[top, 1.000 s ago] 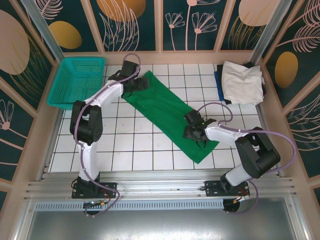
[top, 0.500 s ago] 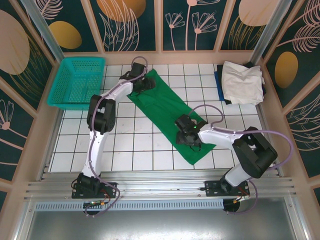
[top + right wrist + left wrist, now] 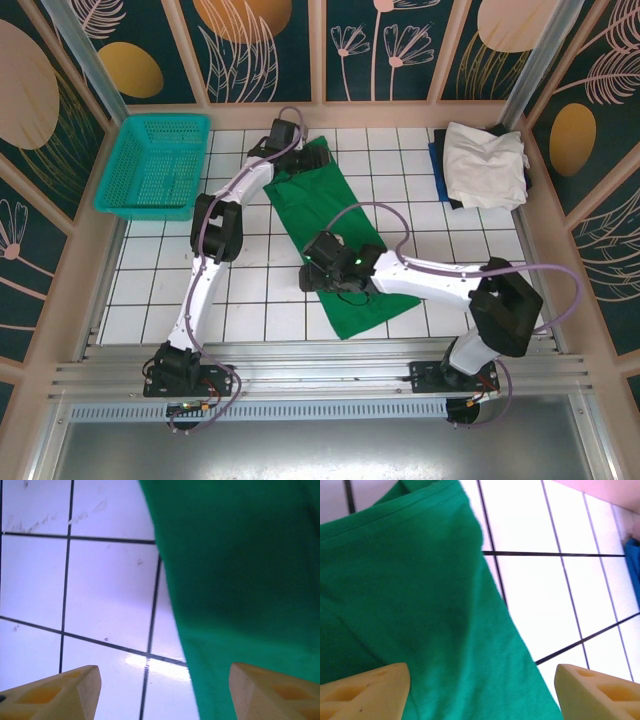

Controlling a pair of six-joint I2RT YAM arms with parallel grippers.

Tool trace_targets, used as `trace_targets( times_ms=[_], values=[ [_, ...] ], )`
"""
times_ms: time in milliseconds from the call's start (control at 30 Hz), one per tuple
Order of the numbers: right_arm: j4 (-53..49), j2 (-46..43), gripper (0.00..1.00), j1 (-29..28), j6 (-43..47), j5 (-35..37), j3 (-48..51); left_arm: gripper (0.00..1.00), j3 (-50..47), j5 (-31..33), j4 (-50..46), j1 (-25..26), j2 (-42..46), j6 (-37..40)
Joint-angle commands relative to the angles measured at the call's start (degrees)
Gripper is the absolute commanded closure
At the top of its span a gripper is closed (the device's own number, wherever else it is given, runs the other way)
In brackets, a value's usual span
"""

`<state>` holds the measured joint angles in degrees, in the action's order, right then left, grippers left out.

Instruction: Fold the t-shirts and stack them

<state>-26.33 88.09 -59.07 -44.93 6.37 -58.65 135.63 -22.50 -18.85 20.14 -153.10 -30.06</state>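
Green t-shirt (image 3: 335, 225) at the middle of the white tiled table (image 3: 250, 295), folded into a long strip running from 11 o'clock to 5 o'clock. Left gripper (image 3: 295, 160) over the strip's 11 o'clock end, jaws spread wide, nothing pinched between them. From the left wrist, yellow fingertips (image 3: 365, 687) far apart at the bottom corners, green cloth beneath, its edge slanting toward 5 o'clock against bare tile. Right gripper (image 3: 310, 278) at the strip's 7 o'clock edge, toward the near end, likewise gaping and holding nothing. From the right wrist, one fingertip (image 3: 50, 692) above tile, the other above green cloth. Off-white t-shirt (image 3: 485, 165) heaped at 2 o'clock, well apart from the strip, with a blue t-shirt (image 3: 437, 165) showing under its 9 o'clock side. Teal mesh basket (image 3: 160, 120) at 10 o'clock, near the left arm.
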Motion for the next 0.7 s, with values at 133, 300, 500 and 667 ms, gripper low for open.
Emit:
trace_targets(
  times_ms=[133,300,500,667],
  values=[
    [-6.69,-5.81,0.35,6.67,-1.37,7.55,11.08,0.26,-14.77,-0.14,6.26,-0.15,8.86,-4.98],
    [-2.52,-8.09,0.35,9.82,-0.79,5.7,17.95,0.27,-14.7,1.46,5.46,-0.21,5.63,-6.59],
    [5.11,-6.88,0.35,5.85,-3.4,-1.96,22.23,0.27,-6.72,-0.07,3.81,-0.19,-0.69,-7.38],
    [3.12,-1.65,0.35,-2.93,-8.09,-3.62,15.78,0.25,-3.11,-3.44,6.01,-0.1,-2.41,-8.08]
  ],
)
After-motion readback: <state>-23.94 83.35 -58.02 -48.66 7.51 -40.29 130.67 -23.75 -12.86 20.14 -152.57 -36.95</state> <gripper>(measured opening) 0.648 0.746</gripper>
